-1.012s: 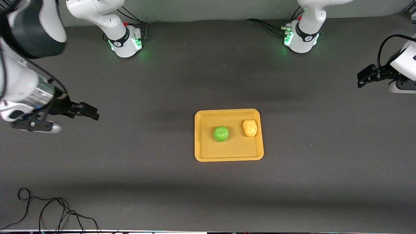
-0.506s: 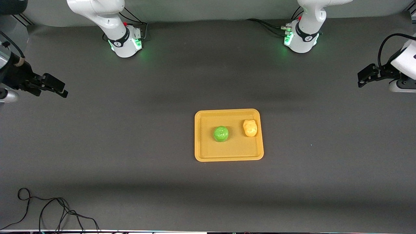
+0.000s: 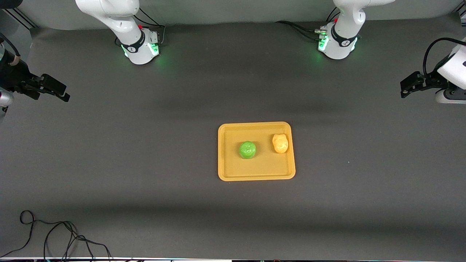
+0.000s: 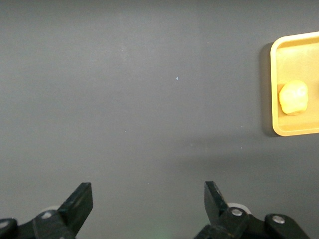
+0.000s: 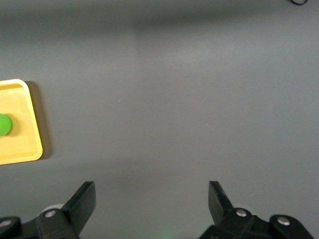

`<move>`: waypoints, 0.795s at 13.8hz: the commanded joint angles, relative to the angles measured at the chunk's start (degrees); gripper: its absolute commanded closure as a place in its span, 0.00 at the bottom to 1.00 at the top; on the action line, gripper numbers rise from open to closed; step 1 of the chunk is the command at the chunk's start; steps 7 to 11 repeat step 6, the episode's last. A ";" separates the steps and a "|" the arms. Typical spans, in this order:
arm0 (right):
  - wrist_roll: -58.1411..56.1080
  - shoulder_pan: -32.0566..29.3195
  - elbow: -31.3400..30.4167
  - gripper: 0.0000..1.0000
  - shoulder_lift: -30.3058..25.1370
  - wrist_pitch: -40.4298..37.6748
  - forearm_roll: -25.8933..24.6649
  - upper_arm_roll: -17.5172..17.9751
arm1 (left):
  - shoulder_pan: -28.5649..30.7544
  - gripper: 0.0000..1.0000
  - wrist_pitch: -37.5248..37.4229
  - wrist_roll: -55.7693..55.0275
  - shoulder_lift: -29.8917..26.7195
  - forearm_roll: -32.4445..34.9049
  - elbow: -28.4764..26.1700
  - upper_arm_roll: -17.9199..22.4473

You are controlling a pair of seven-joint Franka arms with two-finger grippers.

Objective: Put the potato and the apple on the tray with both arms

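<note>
Dark grey matting covers the table [image 3: 145, 163], and the tray [image 3: 256, 176] sits near its middle. On the tray the apple [image 3: 247, 150] lies close to the centre, while the potato [image 3: 280, 143] rests beside it toward the left arm's end, just beside the rim and apart from the apple. Both arms are held well clear of the tray: the left gripper [image 3: 404, 89] hangs over bare matting at its own end with fingers spread wide and empty, and the right gripper [image 3: 62, 95] does likewise at its end. A loose black cable [image 3: 54, 236] lies at the table's near edge.
</note>
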 commanded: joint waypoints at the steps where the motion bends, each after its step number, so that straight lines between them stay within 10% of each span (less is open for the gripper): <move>1: -2.34 -0.78 -0.54 0.00 0.67 0.87 -0.01 0.68 | -0.39 0.00 0.35 -0.18 -1.84 0.78 -1.57 0.06; 11: -2.96 -0.69 -0.55 0.00 0.68 1.31 -0.19 0.94 | -0.48 0.00 0.53 -0.35 -1.84 0.78 -1.66 0.06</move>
